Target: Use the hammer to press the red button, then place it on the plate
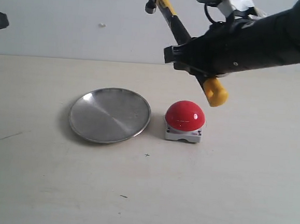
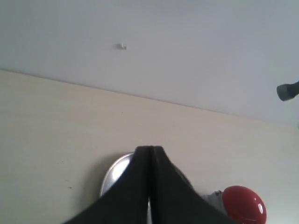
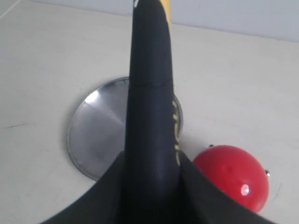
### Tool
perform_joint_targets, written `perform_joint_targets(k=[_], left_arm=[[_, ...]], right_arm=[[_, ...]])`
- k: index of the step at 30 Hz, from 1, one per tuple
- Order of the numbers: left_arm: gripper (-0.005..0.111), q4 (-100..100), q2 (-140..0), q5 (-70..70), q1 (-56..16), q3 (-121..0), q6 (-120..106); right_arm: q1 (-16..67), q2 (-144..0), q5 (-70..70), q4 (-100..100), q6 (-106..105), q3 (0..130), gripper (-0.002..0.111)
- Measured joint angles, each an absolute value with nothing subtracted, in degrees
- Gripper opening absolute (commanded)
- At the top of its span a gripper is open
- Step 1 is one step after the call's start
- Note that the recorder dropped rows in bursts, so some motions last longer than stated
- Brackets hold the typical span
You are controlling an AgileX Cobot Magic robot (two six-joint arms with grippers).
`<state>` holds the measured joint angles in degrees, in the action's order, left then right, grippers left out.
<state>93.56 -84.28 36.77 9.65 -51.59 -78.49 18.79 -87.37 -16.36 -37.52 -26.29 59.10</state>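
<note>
My right gripper is shut on the black handle of the hammer and holds it in the air, tilted. Its dark head points up and to the left, and its yellow end cap hangs just above the red button. The button sits on its grey-white base to the right of the silver plate. The right wrist view shows the hammer's handle between the fingers of my right gripper, over the plate and beside the red button. My left gripper is shut and empty, off at the far left.
The plate and the red button lie beyond my left gripper's tips on the pale beige table. A plain light wall stands behind the table.
</note>
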Motion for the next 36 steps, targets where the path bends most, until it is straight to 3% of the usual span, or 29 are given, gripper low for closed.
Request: perform_joint_targets(k=[6,13,18,24,36], left_arm=[[0.0,99.0,-56.2,26.3,9.7,-29.9,-87.4],[0.0,99.2,-23.0,14.0,9.7,-13.1,-78.6],[0.0,99.5,-6.7,14.0,9.7,-4.4,-77.7],[0.0,99.5,-2.8,14.4,9.7,-2.7,-77.7],[0.0,99.6,-2.7,14.4,9.7,-2.7,-77.7]], right_arm=[[18.8,-77.8,-14.8,-37.3,-26.3,46.4,0.0],[18.7,-71.0,-16.9,-35.4,-25.0,40.9,0.0],[18.7,-68.5,-18.7,-6.2,3.6,37.3,0.0],[18.7,-61.8,-21.0,10.5,20.3,32.4,0.0],[18.7,-66.8,-28.6,11.4,17.7,34.9,0.0]])
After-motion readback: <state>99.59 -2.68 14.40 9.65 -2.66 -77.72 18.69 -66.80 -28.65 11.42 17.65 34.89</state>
